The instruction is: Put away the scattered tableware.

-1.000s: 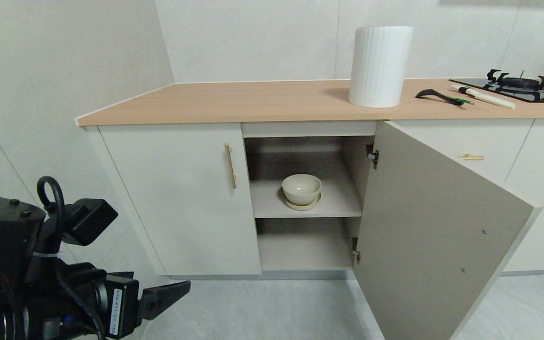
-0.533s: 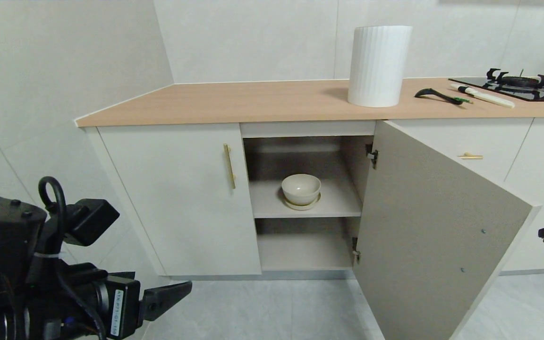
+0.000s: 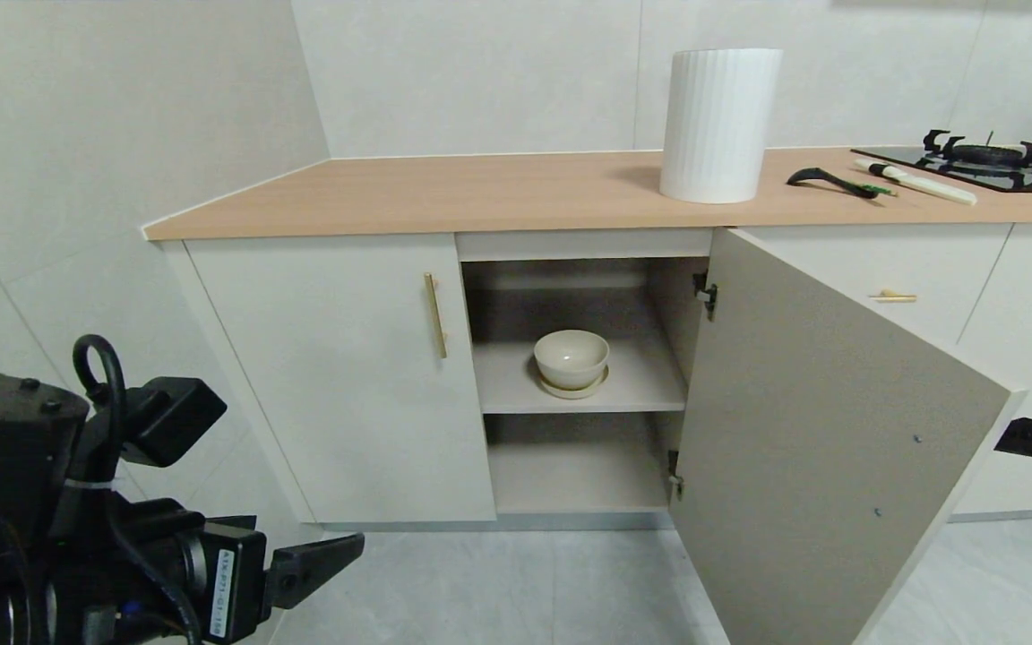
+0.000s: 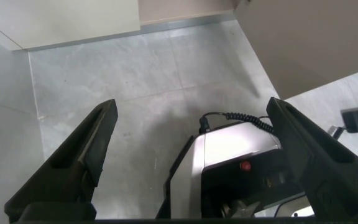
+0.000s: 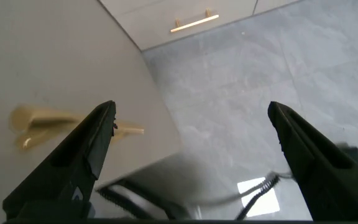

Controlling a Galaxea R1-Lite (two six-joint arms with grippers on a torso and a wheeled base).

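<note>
In the head view the left gripper (image 3: 323,554) hangs low at the far left, above the grey floor (image 3: 516,582) and in front of the closed cabinet door (image 3: 337,376) with its upright gold handle (image 3: 434,315). The left wrist view looks down between that gripper's (image 4: 191,109) widely spread jaws, which hold nothing. It shows bare floor tiles (image 4: 135,81) and, along the far side, the cabinet's plinth strip (image 4: 179,23).

Right of the closed door the cabinet stands open. A cream bowl (image 3: 571,356) sits on a small plate (image 3: 574,389) near the middle of the upper shelf (image 3: 641,385), with bare shelf on both sides. The lower shelf (image 3: 570,475) lies beneath.

On the table (image 3: 444,193) above stand a tall white ribbed container (image 3: 719,125), then a black utensil (image 3: 829,182) and a white-handled tool (image 3: 915,183) beside the stove (image 3: 991,161).

The open door (image 3: 821,430) swings far out over the floor, inner face toward the head camera. The right gripper (image 3: 1031,437) sits just past its free edge. The right wrist view gives the door's outer face (image 5: 42,74) and gold handle (image 5: 42,118) close by one jaw of that gripper (image 5: 191,111). Those jaws are also spread and hold nothing, over floor (image 5: 241,99) that runs to a drawer handle (image 5: 194,22).
</note>
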